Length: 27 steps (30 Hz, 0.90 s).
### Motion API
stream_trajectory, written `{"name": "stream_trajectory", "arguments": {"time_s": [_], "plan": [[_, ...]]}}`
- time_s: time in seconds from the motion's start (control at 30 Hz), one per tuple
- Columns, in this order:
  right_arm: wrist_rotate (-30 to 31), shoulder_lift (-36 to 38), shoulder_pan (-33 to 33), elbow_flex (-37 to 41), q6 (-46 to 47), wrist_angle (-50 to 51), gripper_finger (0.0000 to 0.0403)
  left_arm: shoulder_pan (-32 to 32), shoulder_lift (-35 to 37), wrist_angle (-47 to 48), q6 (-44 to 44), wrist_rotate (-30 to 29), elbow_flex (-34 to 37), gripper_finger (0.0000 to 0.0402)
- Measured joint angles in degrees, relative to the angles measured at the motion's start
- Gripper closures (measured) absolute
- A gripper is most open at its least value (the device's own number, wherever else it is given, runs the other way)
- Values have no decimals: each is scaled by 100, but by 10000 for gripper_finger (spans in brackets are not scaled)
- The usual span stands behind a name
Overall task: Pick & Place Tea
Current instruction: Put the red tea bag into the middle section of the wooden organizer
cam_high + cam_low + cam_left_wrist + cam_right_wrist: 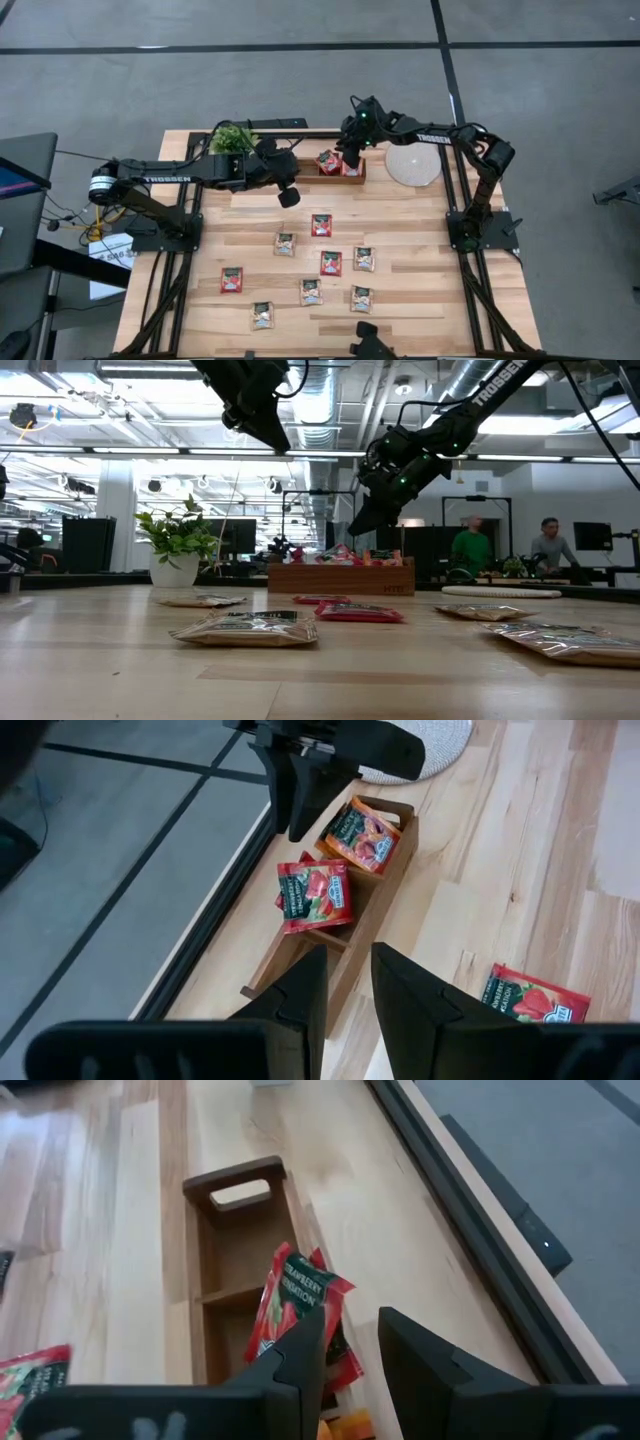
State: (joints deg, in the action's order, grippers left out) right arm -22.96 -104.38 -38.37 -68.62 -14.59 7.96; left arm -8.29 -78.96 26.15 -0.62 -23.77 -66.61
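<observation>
The tea is small square sachets. Several lie loose on the table: red ones and pale ones. Others sit in the brown wooden tray: a red sachet leaning up and an orange sachet. My right gripper hangs just over the tray, open. A red sachet stands in the compartment just beyond its fingertips. My left gripper hovers over the table in front of the tray's left end, open and empty.
A potted plant stands at the back left. A round pale disc lies to the right of the tray. The table's back edge runs right behind the tray. Two people are in the room far behind the table.
</observation>
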Motion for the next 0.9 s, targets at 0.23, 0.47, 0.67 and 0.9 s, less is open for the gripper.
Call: {"name": "stream_trajectory", "arguments": {"time_s": [0.23, 0.47, 0.67, 0.9], "plan": [[17, 0, 116, 0, 3, 4, 314, 1, 0, -91, -2, 0, 0, 328], [43, 0, 136, 0, 160, -350, 314, 2, 0, -105, -2, 0, 0, 328], [59, 0, 101, -185, 259, -191, 314, 1, 0, -105, 2, 0, 0, 328], [31, -514, -44, -1476, 413, 541, 314, 0, 0, -111, 11, 1, 0, 328]]}}
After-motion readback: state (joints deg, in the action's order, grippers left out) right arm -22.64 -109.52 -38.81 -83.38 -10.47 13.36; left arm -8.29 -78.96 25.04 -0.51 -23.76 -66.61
